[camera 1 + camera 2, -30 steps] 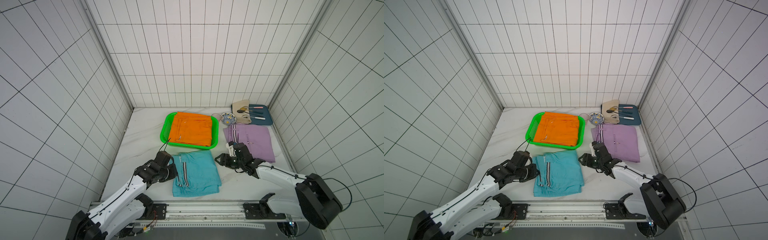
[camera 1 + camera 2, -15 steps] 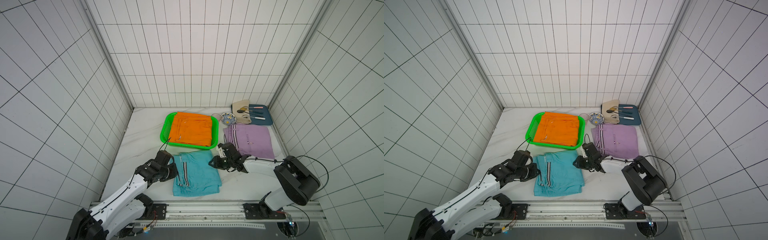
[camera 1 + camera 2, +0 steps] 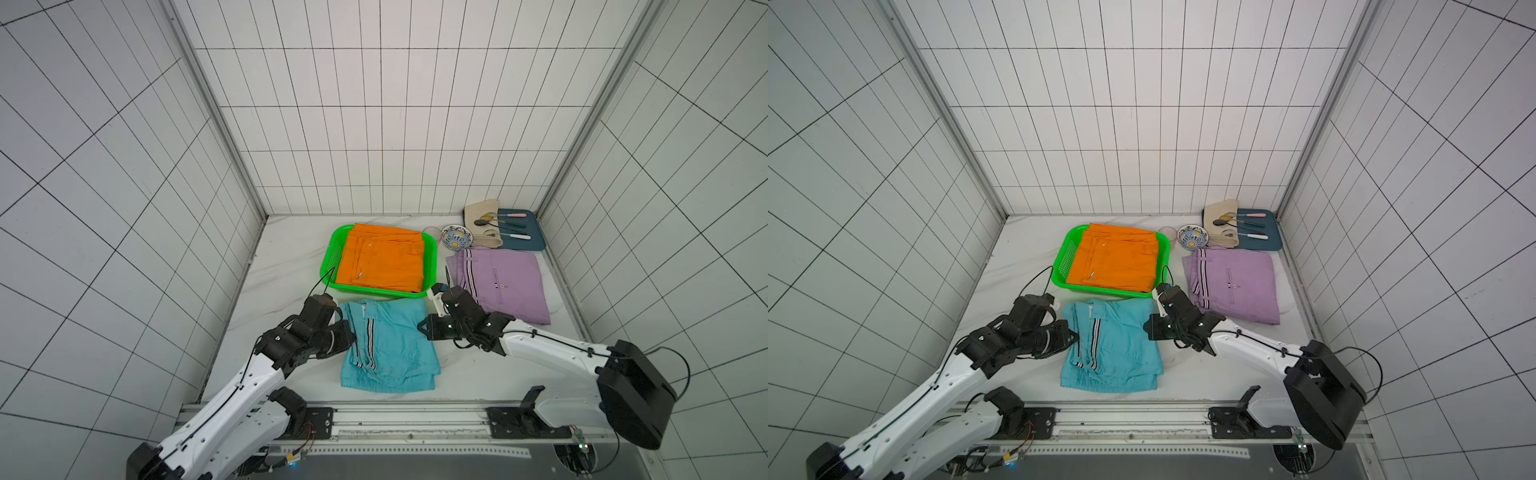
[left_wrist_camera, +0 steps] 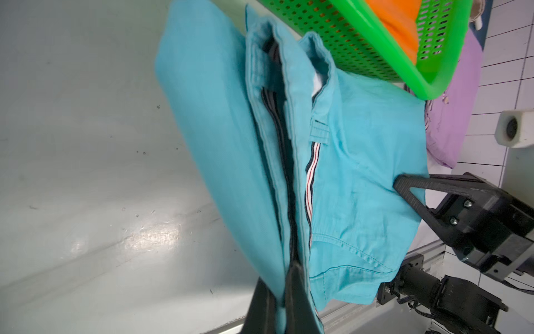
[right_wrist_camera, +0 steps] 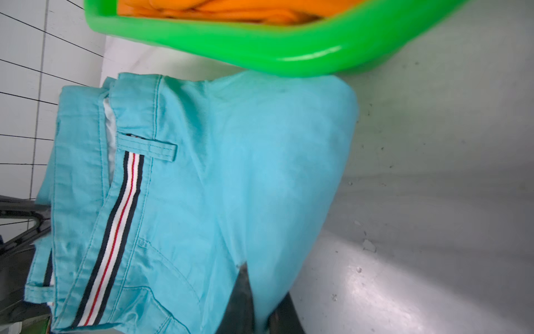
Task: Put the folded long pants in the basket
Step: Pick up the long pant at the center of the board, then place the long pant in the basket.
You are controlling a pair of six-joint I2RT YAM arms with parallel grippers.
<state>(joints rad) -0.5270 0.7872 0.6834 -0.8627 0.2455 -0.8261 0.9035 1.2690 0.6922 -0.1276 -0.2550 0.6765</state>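
Since both arms sit low over the near-middle of the counter (image 3: 286,266), the step in hand reads as the two-sided pick of the next garment. Basket (image 3: 432,254): far-centre, green, already holding the orange pants (image 3: 384,262), which fill it nearly rim to rim; whether another pair lies beneath cannot be told. Light blue pants (image 3: 395,353): just near of the basket, both sides held up off the counter, far edge right up against the basket's near rim, striped side to the left. Lilac pants (image 3: 503,282): flat on the counter to the right of the basket, nothing touching them. Left tool (image 3: 352,337): at the left edge of the light blue pants, jaws closed on the folded layers, with cloth running between them in the left wrist view. Right tool (image 3: 420,328): at the right edge, jaws pinched shut on the cloth, seen likewise in the right wrist view. Judgement: grasp made on both sides, lift just begun; two pairs are outside the basket. Next move calls for raising both tools further, together and level, so the folds stay taut and do not sag open. They must rise high enough to clear the near rim, then carry far and lower onto the orange pants. Risk: the left pinch may hold only some of the layers, and loose ones could drop out.
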